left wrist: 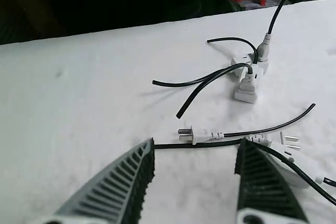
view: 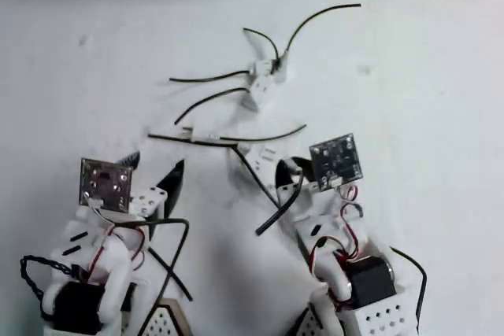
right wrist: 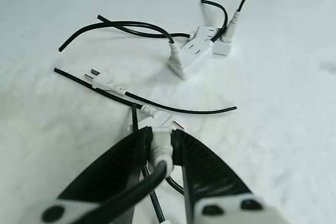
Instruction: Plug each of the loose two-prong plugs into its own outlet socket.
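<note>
The white desk [view: 441, 76] carries two arms side by side at its near edge. The left hand [left wrist: 197, 146] stands open, its two ribbed fingers [left wrist: 123, 182] spread wide and holding nothing. The right hand [right wrist: 160, 131] is closed on a white plug [right wrist: 160, 148], whose black cord [right wrist: 152, 179] curls back out between the fingers. In the high view the left hand [view: 160, 159] sits low on the left and the right hand [view: 279, 169] near the middle. Well beyond both hands lies the white outlet block [view: 264, 84], with plugs already seated in it and their black cords fanning out across the desk; it also shows from the left wrist [left wrist: 245, 93] and the right wrist [right wrist: 191, 53]. A loose plug [left wrist: 198, 135] lies flat on the desk just ahead of the gap between the left hand's fingertips, prongs pointing away from the right hand. In the high view it [view: 195, 135] sits between the left hand and the outlet block, and from the right wrist [right wrist: 102, 81] it lies well to the side of the held plug.
</note>
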